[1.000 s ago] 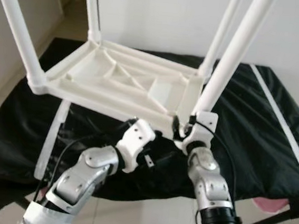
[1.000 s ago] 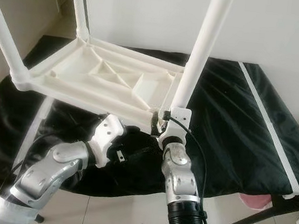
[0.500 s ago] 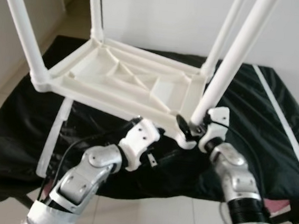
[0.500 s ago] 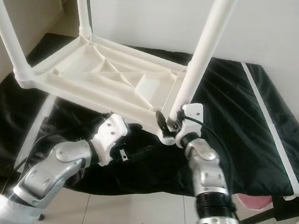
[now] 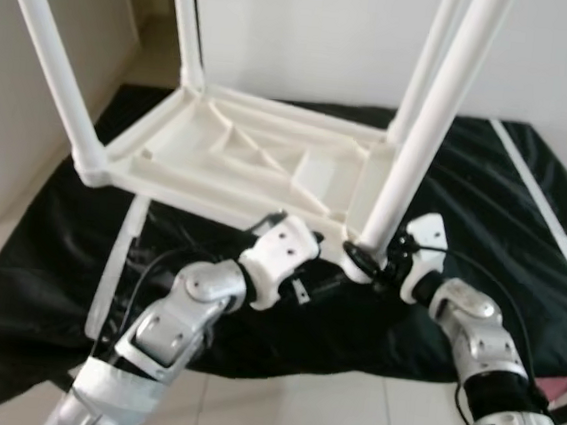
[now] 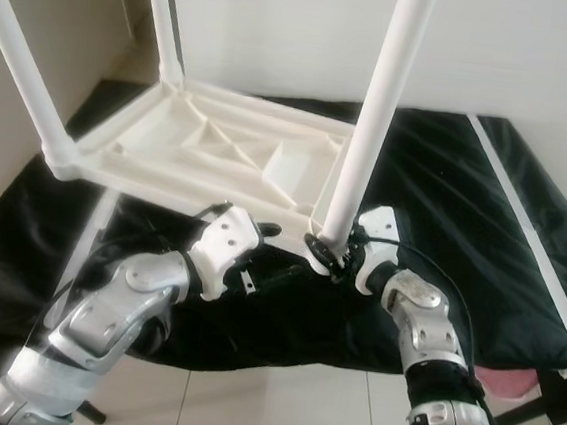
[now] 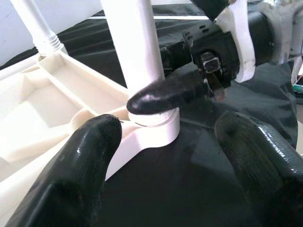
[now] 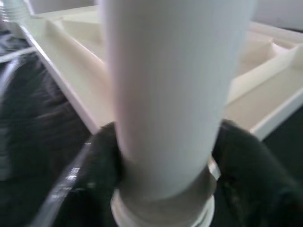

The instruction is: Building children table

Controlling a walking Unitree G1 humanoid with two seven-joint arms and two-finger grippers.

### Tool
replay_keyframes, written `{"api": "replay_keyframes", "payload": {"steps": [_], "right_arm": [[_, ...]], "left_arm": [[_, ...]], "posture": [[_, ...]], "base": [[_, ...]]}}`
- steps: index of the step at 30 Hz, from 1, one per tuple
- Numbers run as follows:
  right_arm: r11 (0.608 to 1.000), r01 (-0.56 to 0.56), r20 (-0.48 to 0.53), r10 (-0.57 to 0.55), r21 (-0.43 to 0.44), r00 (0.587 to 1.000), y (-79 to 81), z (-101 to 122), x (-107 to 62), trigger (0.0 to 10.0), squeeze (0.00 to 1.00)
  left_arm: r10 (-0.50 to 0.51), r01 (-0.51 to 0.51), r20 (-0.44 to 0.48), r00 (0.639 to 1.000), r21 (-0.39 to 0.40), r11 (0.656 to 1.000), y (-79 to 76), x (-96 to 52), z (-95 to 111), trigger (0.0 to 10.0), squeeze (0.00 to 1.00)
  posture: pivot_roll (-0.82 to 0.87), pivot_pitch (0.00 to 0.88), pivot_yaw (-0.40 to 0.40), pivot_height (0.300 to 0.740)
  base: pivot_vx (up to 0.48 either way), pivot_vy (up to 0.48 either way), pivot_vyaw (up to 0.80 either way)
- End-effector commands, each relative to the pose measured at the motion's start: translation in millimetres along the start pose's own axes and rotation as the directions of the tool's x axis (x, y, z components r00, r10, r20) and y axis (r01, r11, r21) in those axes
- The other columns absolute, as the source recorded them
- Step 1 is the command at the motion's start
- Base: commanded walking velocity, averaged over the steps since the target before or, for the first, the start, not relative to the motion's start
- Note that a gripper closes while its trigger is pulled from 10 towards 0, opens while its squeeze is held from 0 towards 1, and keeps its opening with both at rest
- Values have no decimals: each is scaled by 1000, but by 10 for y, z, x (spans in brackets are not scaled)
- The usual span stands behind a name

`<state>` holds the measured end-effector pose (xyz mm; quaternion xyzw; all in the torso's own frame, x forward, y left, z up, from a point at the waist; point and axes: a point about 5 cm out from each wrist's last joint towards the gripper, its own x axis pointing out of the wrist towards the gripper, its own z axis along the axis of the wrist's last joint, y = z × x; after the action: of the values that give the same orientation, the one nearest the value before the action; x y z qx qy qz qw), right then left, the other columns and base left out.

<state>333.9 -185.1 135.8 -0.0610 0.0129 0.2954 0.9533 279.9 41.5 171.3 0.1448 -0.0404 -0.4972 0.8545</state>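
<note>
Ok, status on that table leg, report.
Right gripper clamped round near leg at its socket. Left gripper open beside it. Table upside down on black cloth.

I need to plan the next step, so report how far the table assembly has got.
Done, as it looks: the upside-down white tabletop lies on the black cloth with four legs standing in its corners. In hand: the right gripper clasps the near right leg at its socket, perhaps seating it; the left gripper hovers open beside that corner. Left: checking the legs and turning the table upright.
</note>
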Motion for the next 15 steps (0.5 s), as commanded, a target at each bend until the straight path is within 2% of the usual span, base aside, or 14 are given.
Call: {"api": "replay_keyframes", "payload": {"steps": [1, 8, 9, 10, 11, 15], "right_arm": [[1000, 0, -5, 0, -7, 1000, -48, -27, -40, 0, 0], [1000, 15, -18, -16, -13, 1000, -91, -119, -131, 0, 0], [1000, 28, -25, -28, -6, 999, -90, -148, -150, 4196, 0], [1000, 28, -25, -28, -6, 999, -90, -148, -150, 4196, 0], [999, 46, -29, -46, 1, 999, -84, -181, -172, 10000, 0], [995, 103, -41, -103, 13, 994, -42, -251, -207, 10000, 0]], "left_arm": [[-16, 16, 1, 1000, 16, 1000, -25, 42, 9, 10000, 0], [-41, 41, -6, 999, 15, 999, -72, 65, -30, 10000, 0], [-47, 47, -4, 999, 16, 999, -78, 72, -28, 10000, 0], [-47, 47, -4, 999, 16, 999, -78, 72, -28, 10000, 0], [-52, 52, -2, 999, 16, 998, -82, 83, -32, 10000, 0], [-62, 61, 8, 998, 18, 998, -94, 92, -44, 10000, 0]], "posture": [[-15, 14, 40, 740], [-35, 18, 54, 740], [-39, 19, 56, 740], [-39, 19, 56, 740], [-46, 19, 56, 740], [-59, 20, 60, 740]], "base": [[0, 0, 0], [0, 0, 0], [0, 0, 0], [0, 0, 0], [0, 0, 0], [0, 0, 0]]}}
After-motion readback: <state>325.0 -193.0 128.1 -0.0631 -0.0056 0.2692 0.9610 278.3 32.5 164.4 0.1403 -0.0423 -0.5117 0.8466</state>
